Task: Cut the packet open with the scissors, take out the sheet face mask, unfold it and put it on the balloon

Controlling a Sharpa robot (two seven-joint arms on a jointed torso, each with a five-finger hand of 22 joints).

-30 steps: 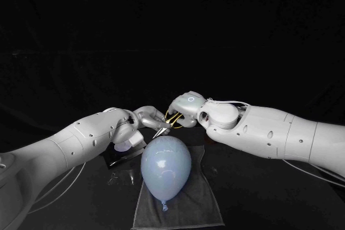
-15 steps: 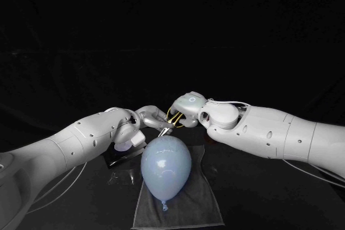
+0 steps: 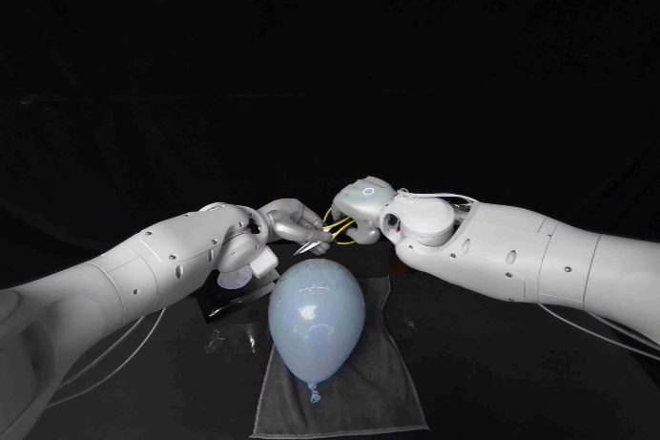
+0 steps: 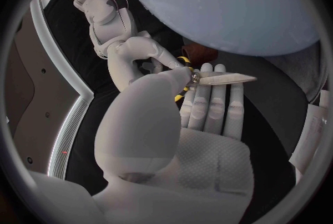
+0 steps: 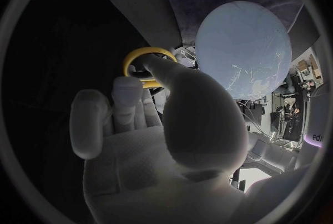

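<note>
Black table, balloon on its grey towel at near centre, and just past its far end my left hand pinched the scissors by the blades while my right hand hooked the yellow handles. What looked like the packet lay left of the balloon. My call was to seat the right fingers fully first and keep the tips off the balloon.

The left hand pinches the scissors near the pivot, thumb on top, straight fingers behind the closed blades; the right hand reaches the yellow-and-black handles; the pale blue balloon lies just beyond the blades.
</note>
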